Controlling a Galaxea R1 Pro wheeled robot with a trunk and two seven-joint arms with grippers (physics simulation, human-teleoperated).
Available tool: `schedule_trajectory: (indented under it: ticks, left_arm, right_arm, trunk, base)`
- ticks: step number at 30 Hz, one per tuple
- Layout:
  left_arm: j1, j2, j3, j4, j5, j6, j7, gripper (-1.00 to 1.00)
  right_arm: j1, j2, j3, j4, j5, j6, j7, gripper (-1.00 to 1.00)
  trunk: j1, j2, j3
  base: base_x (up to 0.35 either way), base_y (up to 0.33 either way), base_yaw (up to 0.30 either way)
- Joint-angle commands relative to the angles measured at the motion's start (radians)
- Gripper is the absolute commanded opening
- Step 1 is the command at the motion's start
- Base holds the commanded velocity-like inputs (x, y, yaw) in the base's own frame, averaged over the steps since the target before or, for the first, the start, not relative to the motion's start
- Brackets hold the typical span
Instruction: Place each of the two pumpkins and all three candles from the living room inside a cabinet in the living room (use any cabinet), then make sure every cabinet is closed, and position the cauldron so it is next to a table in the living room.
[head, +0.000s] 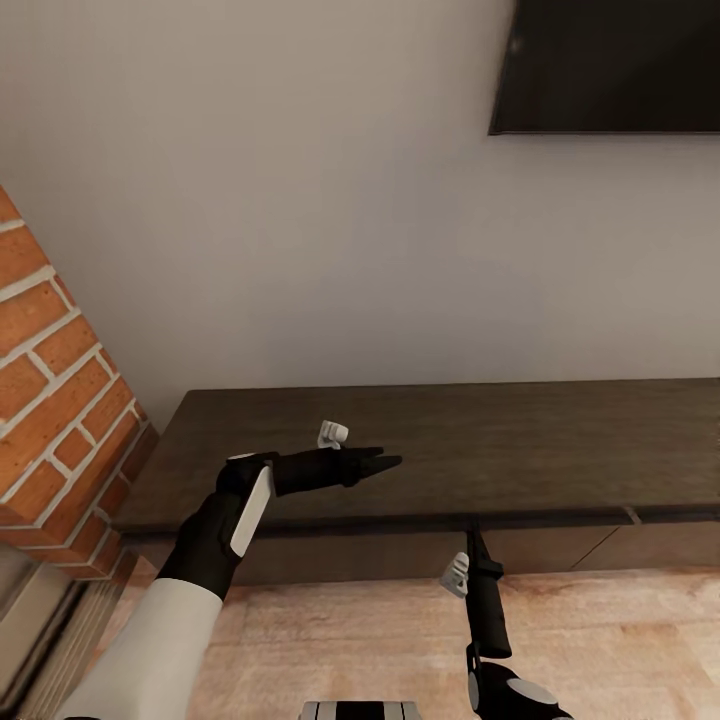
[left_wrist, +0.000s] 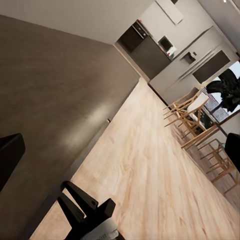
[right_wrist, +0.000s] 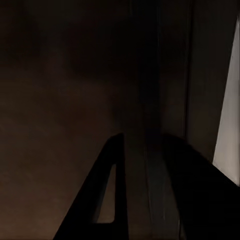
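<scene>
1. Right gripper (head: 477, 537) nearest, low in the head view, arm rising from the wood floor (head: 600, 640). Fingers point straight at the cabinet (head: 520, 450) front, tips at or just under the top's front edge, near a seam between two fronts.
2. Right gripper state: cannot tell. The right wrist view is nearly black; one dark finger (right_wrist: 102, 200) with a slot in it shows against a dark cabinet face (right_wrist: 60, 100), nothing seen held.
3. Left gripper (head: 385, 462) over the cabinet top, toward its left end, near the front edge. Fingers point along the top to the right, wide open, nothing between them.
4. In the left wrist view the fingers are the blurred dark bits at the edges, wide apart; the right gripper (left_wrist: 80, 200) shows low against the floor (left_wrist: 150, 165).
5. Cabinet: long, low, dark brown, against the pale wall (head: 300, 200); top bare where visible, fronts look shut.
6. Brick column (head: 50, 400) at the cabinet's left end.
7. Dark screen (head: 610, 65) on the wall above the cabinet's right part.
8. Farthest, left wrist view: chairs (left_wrist: 195, 117) and dark kitchen units (left_wrist: 150, 50) past the cabinet's far end.
</scene>
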Motion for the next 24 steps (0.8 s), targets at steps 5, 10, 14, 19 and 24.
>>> schedule_trajectory:
  ticks: [5, 10, 14, 19, 24]
  left_arm:
    - [0.0, 0.0, 0.0, 0.0, 0.0, 0.0, 0.0, 1.0]
    - [0.0, 0.0, 0.0, 0.001, 0.0, 0.0, 0.0, 1.0]
    - [0.0, 0.0, 0.0, -0.002, 0.0, 0.0, 0.0, 1.0]
    - [0.0, 0.001, 0.0, 0.001, 0.028, 0.0, 0.0, 1.0]
    - [0.0, 0.001, 0.0, -0.001, 0.035, 0.0, 0.0, 1.0]
  right_arm:
    - [0.001, -0.001, 0.0, 0.003, -0.004, -0.002, 0.009, -1.0]
    - [0.001, -0.002, -0.003, 0.003, -0.004, -0.002, 0.009, -1.0]
    - [0.001, -0.002, -0.004, 0.003, -0.004, -0.002, 0.008, -1.0]
    - [0.001, -0.002, -0.004, 0.003, -0.004, -0.002, 0.008, -1.0]
    - [0.001, -0.002, -0.004, 0.003, -0.004, -0.002, 0.006, -1.0]
  trunk:
    - [0.0, 0.0, 0.0]
    - [0.0, 0.0, 0.0]
    - [0.0, 0.0, 0.0]
    - [0.0, 0.0, 0.0]
    - [0.0, 0.0, 0.0]
  base:
    - [-0.006, 0.0, 0.0]
    - [0.0, 0.0, 0.0]
    - [-0.091, 0.021, 0.0]
    - [-0.023, 0.005, 0.0]
    - [-0.124, 0.025, 0.0]
